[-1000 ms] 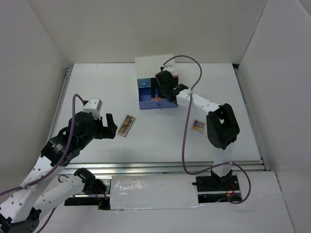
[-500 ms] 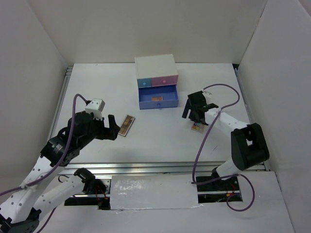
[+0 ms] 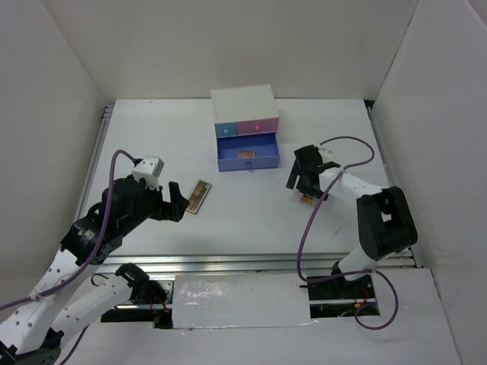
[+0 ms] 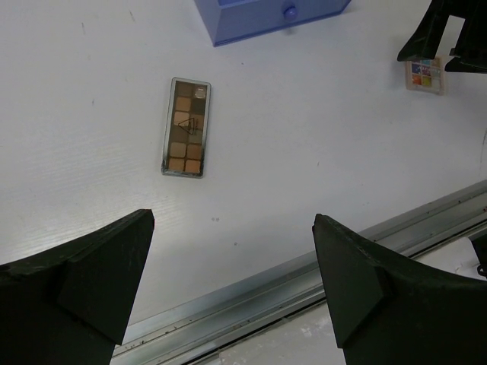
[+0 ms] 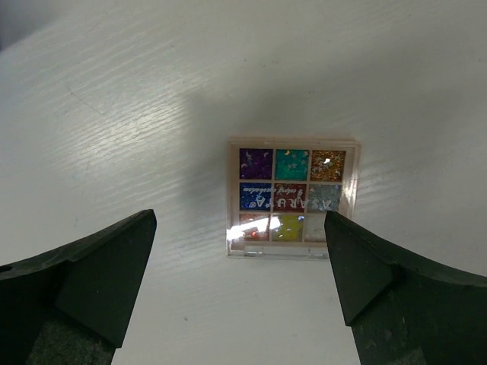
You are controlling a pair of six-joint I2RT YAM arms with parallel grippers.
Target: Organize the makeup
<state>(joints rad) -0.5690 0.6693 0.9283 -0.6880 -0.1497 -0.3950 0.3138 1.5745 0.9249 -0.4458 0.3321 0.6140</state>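
The long brown eyeshadow palette [image 3: 199, 196] lies flat on the white table and also shows in the left wrist view [image 4: 186, 127]. My left gripper [image 3: 176, 201] is open and empty just left of it, its jaws wide apart [image 4: 232, 222] above the table's near edge. The square multicolour palette [image 5: 293, 196] lies flat on the right; it also shows in the top view [image 3: 307, 201] and the left wrist view [image 4: 424, 74]. My right gripper [image 3: 303, 183] hovers over it, open and empty [image 5: 240, 219], with the palette just ahead of its fingertips.
The white drawer box [image 3: 245, 106] stands at the back middle, its lower purple-blue drawer [image 3: 248, 162] pulled open with a small item inside. The drawer front shows in the left wrist view [image 4: 266, 14]. A metal rail [image 3: 251, 261] runs along the near table edge.
My right arm has pulled back from the open drawer and swung right and nearer, ending over the multicolour palette. My left gripper has barely shifted.
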